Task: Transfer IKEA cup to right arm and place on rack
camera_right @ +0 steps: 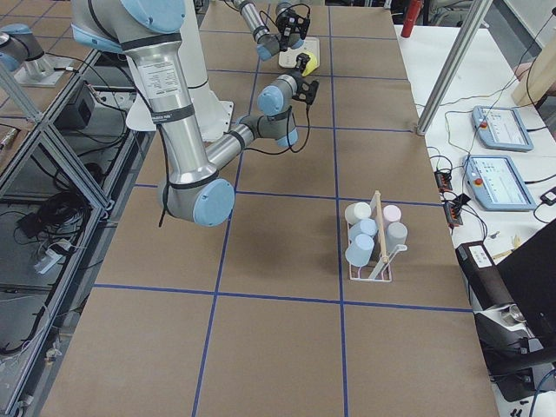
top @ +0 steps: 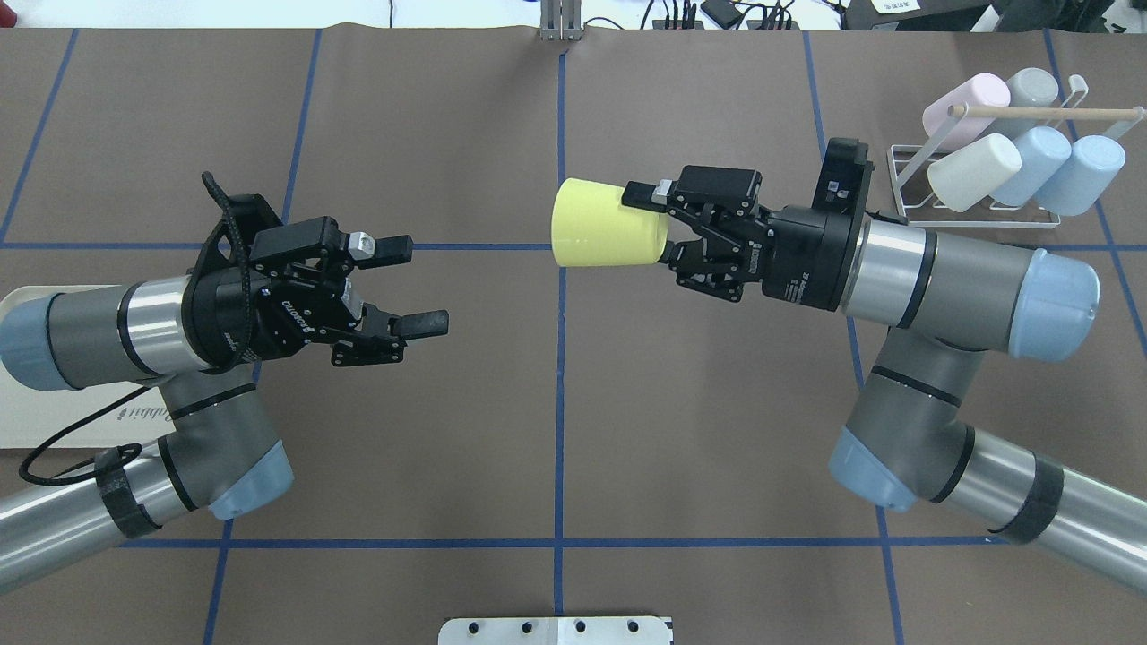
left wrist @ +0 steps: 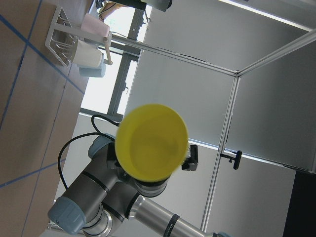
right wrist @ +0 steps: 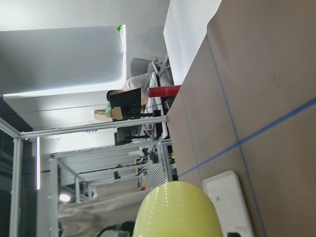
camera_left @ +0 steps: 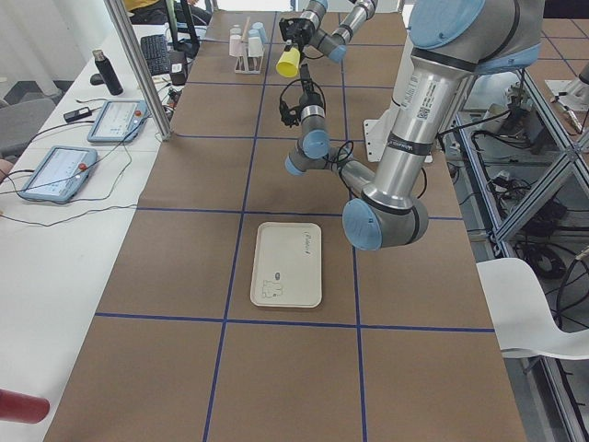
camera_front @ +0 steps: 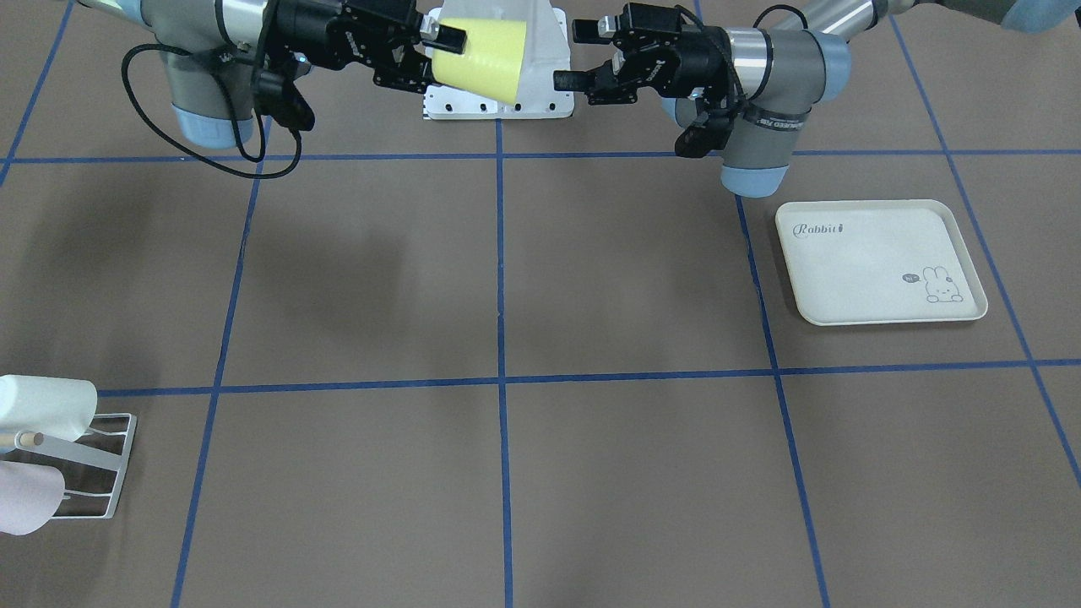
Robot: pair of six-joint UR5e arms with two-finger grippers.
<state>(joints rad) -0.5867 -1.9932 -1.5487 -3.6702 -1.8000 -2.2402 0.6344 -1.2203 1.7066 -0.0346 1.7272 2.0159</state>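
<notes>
We see the right pincer (top: 652, 226) clamped on the narrow base end of a pale yellow tapered plastic cup (top: 605, 224). One finger lies over the cup's upper side; the other is mostly hidden beneath it. The cup lies on its side in the air above the brown paper-covered worktop (top: 466, 430), touching nothing but this pincer. Its open mouth points straight away from the right pincer, toward the left pincer (top: 417, 285). From the left wrist camera we look directly into the cup's hollow.

The left pincer has its two black fingers spread wide and holds nothing. It faces the cup's mouth across a clear gap, so the two pincers are well apart.

A small white wire-frame rack (top: 1048, 112) with a light wooden dowel stands on the worktop behind the right pincer, beyond its wrist and toward the far edge, well away from the held cup. On it lean five pastel cups (top: 972, 170): one pink, one grey, one cream and two light blue.

A cream rectangular tray with a rabbit print (camera_front: 878, 262) lies flat on the worktop behind the left pincer, partly under that arm in the overhead view. Blue tape lines (top: 562, 403) divide the worktop into squares, one running below the gap between the pincers.
</notes>
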